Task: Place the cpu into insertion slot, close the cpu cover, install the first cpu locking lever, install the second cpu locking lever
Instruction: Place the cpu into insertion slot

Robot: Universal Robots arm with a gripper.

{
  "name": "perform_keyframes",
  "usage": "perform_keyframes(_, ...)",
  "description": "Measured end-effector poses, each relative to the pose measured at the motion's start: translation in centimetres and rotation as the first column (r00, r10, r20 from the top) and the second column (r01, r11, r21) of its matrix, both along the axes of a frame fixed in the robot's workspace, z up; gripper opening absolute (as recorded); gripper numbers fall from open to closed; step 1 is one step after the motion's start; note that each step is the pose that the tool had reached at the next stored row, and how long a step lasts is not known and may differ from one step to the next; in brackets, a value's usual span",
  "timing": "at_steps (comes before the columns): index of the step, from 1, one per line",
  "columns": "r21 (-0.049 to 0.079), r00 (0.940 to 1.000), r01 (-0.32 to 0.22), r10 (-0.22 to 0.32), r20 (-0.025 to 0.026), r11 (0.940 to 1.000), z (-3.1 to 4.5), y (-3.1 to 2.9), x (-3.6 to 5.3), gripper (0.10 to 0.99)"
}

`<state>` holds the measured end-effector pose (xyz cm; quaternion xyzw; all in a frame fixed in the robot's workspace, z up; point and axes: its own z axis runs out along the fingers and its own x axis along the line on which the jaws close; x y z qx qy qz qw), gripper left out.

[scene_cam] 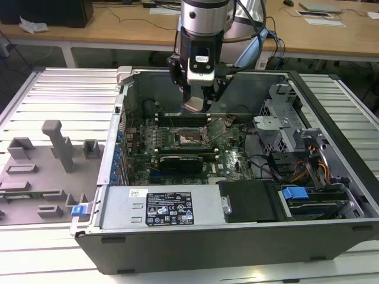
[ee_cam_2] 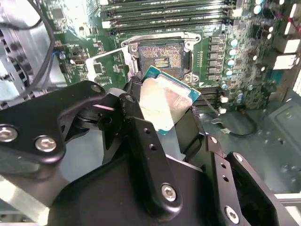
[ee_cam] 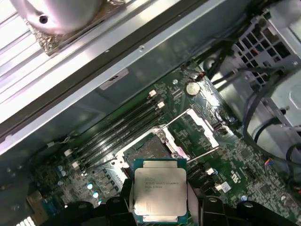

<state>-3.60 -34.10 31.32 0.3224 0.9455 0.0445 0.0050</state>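
- The black two-finger gripper [scene_cam: 196, 102] is seen in the upper centre of the exterior view, inside the open dark-grey metal computer case [scene_cam: 237, 248].
- The jaws are clamped on the cpu [ee_cam: 159, 188], a small flat square chip with a silver-grey metal top and a green edge. It is held by two opposite edges, with the metal top facing both wrist cameras [ee_cam_2: 164, 106].
- The insertion slot [scene_cam: 190, 139], a square black-rimmed socket with a shiny pinned centre, sits mid-frame in the exterior view, directly under the gripper. It is seen bare and unoccupied in both wrist views [ee_cam_2: 161, 59] [ee_cam: 146, 149].
- Key relation: the cpu is held above the insertion slot, apart from it and not seated. The slot is judged to lie just ahead of and below the jaws.
- The chip's edges are not parallel to the slot's rim. A clear in-plane rotation between the two squares is read in both wrist views, so yaw is judged to be the open error and offset the lesser one.
- The cpu cover [ee_cam: 200, 126], a thin grey metal square frame with a large centre window, is seen swung open beside the slot, so the socket is left clear.
- Two thin wire locking levers [ee_cam: 175, 118] are seen alongside the cover. They are judged unlatched.
- The long narrow black memory slots [ee_cam: 117, 129] run just beside the insertion slot.
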Motion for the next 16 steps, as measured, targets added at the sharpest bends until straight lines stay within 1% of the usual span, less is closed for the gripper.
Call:
perform_keyframes(3,0.0,0.9987,0.052,-0.052,0.0,0.9987,-0.04,0.0,0.0,0.541)
perform_keyframes(4,0.0,0.9967,0.082,-0.082,0.0,0.9967,-0.06,0.0,0.0,0.541)
perform_keyframes(7,0.0,0.9914,0.131,-0.131,0.0,0.9914,-0.1,0.0,0.0,0.541)
perform_keyframes(9,0.0,0.9861,0.166,-0.166,0.0,0.9861,-0.13,0.0,0.0,0.541)
perform_keyframes(10,0.0,0.9823,0.187,-0.187,0.0,0.9823,-0.15,0.0,0.0,0.541)
perform_keyframes(13,0.0,0.964,0.266,-0.266,0.0,0.964,-0.23,0.0,0.0,0.541)
perform_keyframes(16,0.0,0.9493,0.314,-0.314,0.0,0.9493,-0.27,0.0,0.0,0.541)
